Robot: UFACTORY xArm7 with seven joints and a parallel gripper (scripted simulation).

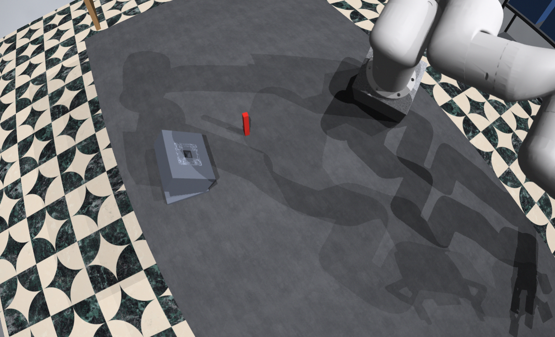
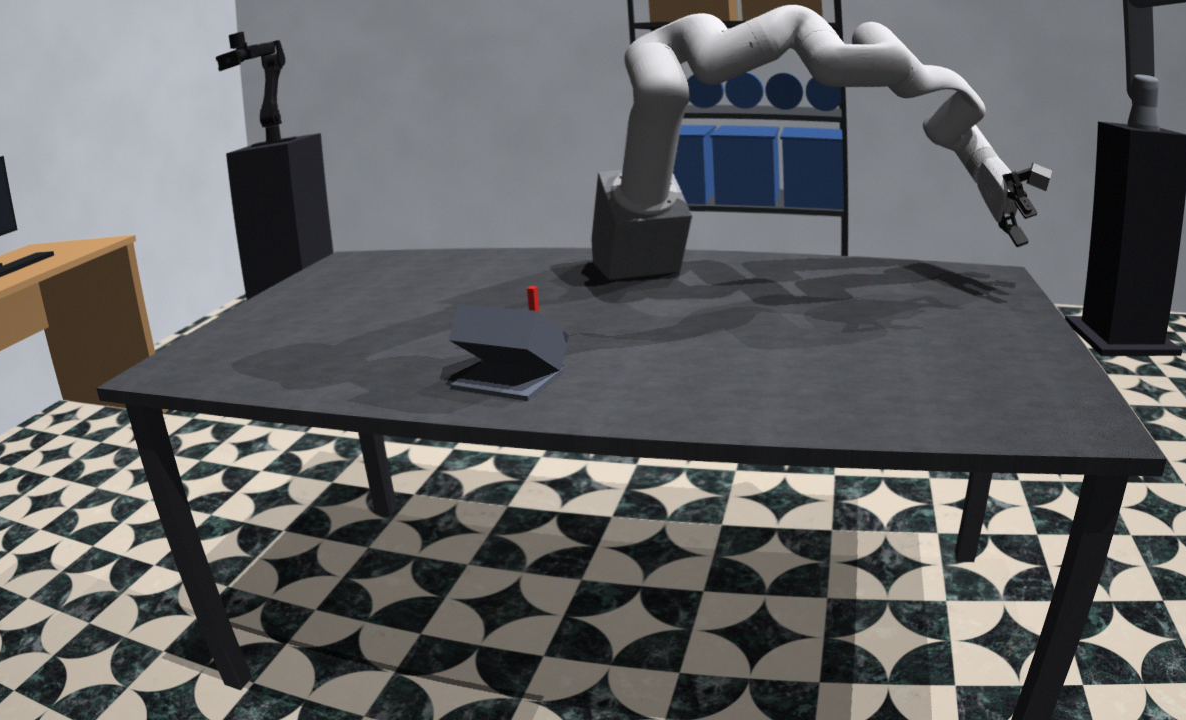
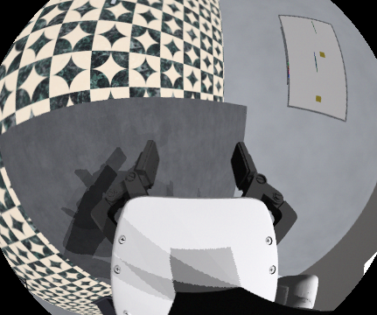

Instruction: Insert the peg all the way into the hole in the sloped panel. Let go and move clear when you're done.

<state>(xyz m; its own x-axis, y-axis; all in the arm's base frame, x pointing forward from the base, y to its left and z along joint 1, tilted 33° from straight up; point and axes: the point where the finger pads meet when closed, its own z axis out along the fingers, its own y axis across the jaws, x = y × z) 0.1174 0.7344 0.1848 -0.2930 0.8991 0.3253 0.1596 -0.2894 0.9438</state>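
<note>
Top view: a small red rectangular peg [image 1: 245,123] stands upright on a dark grey table top [image 1: 271,260]. Just beside it, not touching, sits a grey-blue wedge-shaped block with a sloped panel [image 1: 184,166], a small square hole [image 1: 187,154] at the panel's centre. The hole is unfilled. The white jointed robot arm [image 1: 472,50] rises from its base at the table's far edge; its gripper is mostly out of frame here.

Exterior view: the red peg [image 2: 533,298] stands just behind the sloped block [image 2: 507,344], left of the table's middle. The black two-fingered gripper [image 2: 1016,213] hangs in the air over the table's far right corner, well apart from both.

Wrist view: the gripper [image 3: 195,164] has its fingers spread fully wide, with nothing between them. Below lie only the table edge and checkered floor; peg and block are out of sight.

Judged from this, nothing is done yet: reaching, grasping, carrying and inserting all remain.
</note>
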